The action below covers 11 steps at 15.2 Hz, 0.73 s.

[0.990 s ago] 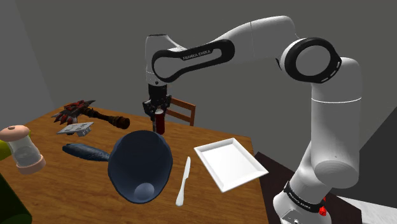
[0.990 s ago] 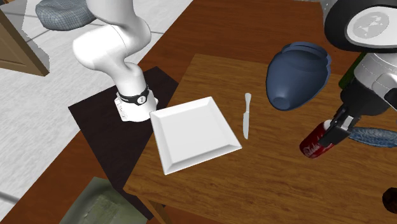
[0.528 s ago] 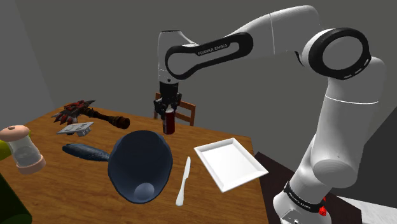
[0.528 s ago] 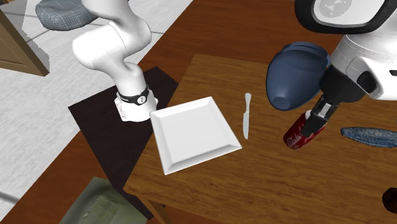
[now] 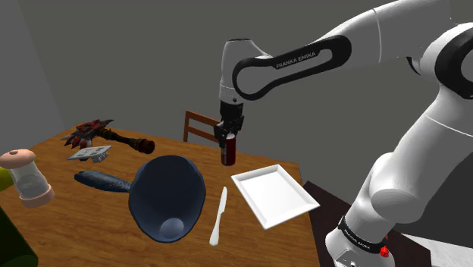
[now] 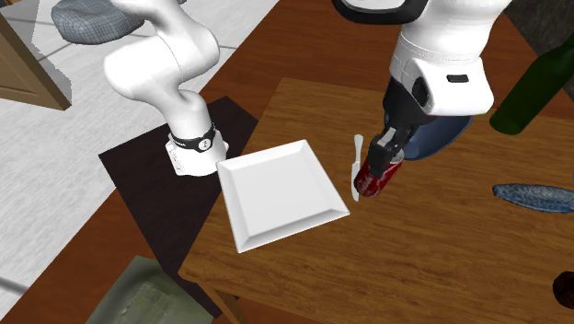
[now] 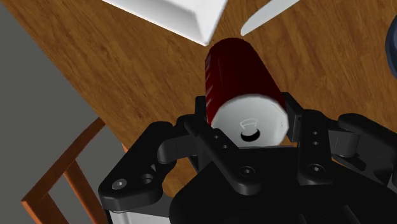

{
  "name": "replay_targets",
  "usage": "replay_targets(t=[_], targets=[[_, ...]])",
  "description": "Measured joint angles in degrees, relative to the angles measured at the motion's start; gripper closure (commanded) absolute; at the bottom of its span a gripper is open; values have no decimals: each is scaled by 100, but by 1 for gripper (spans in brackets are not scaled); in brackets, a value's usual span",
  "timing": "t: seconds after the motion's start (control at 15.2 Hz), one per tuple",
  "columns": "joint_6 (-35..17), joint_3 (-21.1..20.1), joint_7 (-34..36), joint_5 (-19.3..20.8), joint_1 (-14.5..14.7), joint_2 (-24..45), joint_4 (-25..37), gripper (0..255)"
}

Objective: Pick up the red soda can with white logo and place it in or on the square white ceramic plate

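Note:
The red soda can (image 5: 228,152) hangs in the air above the wooden table, clasped near its top by my black gripper (image 5: 230,137), which is shut on it. From the second exterior view the can (image 6: 375,176) is over the white knife (image 6: 355,157), just right of the square white plate (image 6: 278,192). In the wrist view the can (image 7: 240,81) points down at the table with its silver lid toward the camera, and a corner of the plate (image 7: 176,13) lies beyond it. The plate (image 5: 274,194) is bare and sits near the table's edge by the stand.
A large dark blue bowl (image 5: 167,196) sits beside the knife (image 5: 219,215). Farther off lie a blue fish-shaped object (image 5: 103,181), a dark spiked tool (image 5: 106,135), a jar (image 5: 26,177) and a green bottle (image 6: 533,86). A wooden chair (image 5: 203,127) stands behind the table.
The arm has carried the can across the table toward the plate, from beyond the blue bowl to above the knife. The can stays held and off the table.

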State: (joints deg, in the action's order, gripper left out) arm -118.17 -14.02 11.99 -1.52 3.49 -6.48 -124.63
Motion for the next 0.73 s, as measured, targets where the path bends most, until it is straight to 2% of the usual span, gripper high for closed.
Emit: replay_targets(t=[0.26, 0.73], targets=[[-21, 130, -273, -205, -11, -901, -906, 255], [439, 463, -706, -400, 58, -2794, -2344, 255]])
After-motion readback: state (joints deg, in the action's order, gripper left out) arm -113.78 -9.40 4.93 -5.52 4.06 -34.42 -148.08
